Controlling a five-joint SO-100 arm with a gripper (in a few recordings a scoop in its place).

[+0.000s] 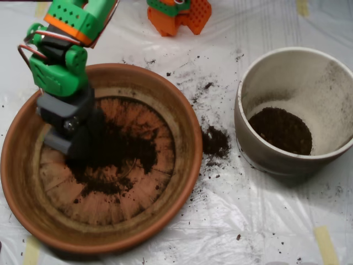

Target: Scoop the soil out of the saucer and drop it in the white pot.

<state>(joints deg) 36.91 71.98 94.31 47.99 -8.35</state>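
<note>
The terracotta saucer (165,105) fills the left half of the overhead view. Dark soil (124,152) lies spread over the middle of its ridged floor. My green and orange arm comes down from the top left, and the grey scoop (74,143) is lowered into the left part of the saucer, its tip down in the soil. The white pot (259,88) stands at the right, apart from the saucer, with a dark layer of soil (280,130) on its bottom.
A small heap of spilled soil (215,142) lies on the white plastic sheet (220,221) between saucer and pot, with crumbs scattered around. An orange and green part (179,15) stands at the top edge. Tape strips (325,245) hold the sheet.
</note>
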